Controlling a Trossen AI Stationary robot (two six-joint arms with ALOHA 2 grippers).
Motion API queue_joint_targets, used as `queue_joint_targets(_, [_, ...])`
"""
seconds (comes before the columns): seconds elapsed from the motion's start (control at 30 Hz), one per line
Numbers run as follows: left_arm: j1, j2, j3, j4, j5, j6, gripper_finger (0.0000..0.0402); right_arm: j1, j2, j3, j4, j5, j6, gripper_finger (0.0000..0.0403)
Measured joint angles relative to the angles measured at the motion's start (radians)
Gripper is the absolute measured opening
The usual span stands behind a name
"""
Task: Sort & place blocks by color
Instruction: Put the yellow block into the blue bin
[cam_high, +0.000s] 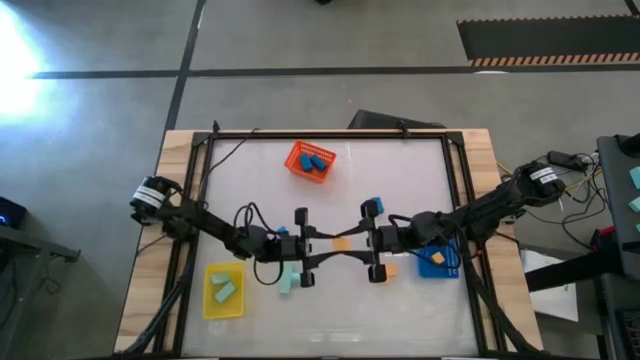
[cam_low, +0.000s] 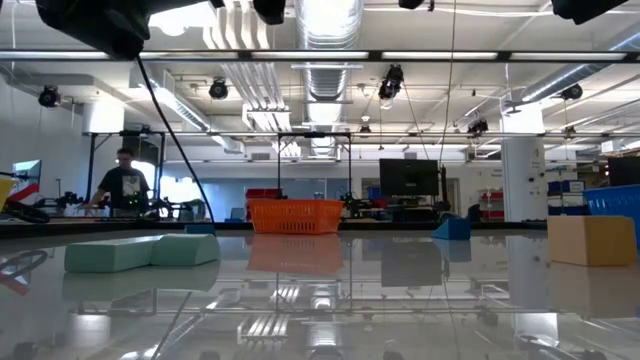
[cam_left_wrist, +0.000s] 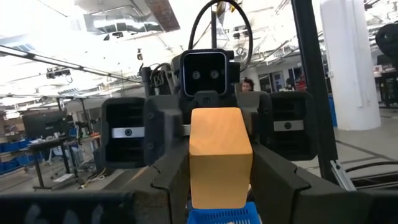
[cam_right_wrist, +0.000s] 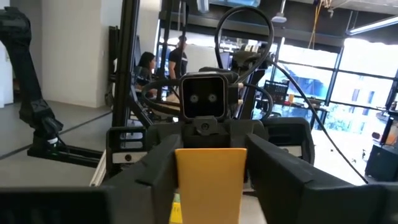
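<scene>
Orange block (cam_high: 342, 243) held between both grippers, mid-table

orange block (cam_left_wrist: 220, 155) btm cut off, grip unclear

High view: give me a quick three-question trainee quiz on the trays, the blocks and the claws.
1. True or false: the orange tray holds blue blocks.
2. Which tray holds the green blocks? A orange tray, B yellow tray, C red tray.
3. Fill in: the block between the left claw and the right claw is ____ in colour.
Key: 1 true; 2 B; 3 orange.
</scene>
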Motion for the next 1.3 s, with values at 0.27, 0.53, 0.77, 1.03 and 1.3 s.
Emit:
queue_joint_targets(0.27, [0.003, 0.000, -0.002, 0.003, -0.004, -0.006, 0.0125, 0.000, 0.000, 0.000, 0.001, -0.001, -0.024, 0.0121])
queue_joint_targets(0.53, [0.004, 0.001, -0.003, -0.004, 0.004, -0.034, 0.0177, 0.000, 0.000, 0.000, -0.009, -0.008, -0.021, 0.0121])
queue_joint_targets(0.77, [0.004, -0.001, -0.011, -0.020, -0.035, -0.035, 0.0237, 0.000, -0.012, 0.000, -0.052, -0.003, -0.018, 0.0121])
queue_joint_targets(1.03, [-0.002, -0.071, -0.101, -0.161, -0.134, -0.103, 0.0260, 0.000, -0.198, 0.050, -0.697, 0.112, 0.227, 0.0121])
queue_joint_targets(1.3, [-0.002, -0.143, -0.160, -0.203, -0.136, -0.189, 0.0261, 0.007, -0.254, 0.289, -2.033, 0.015, 0.958, 0.0121])
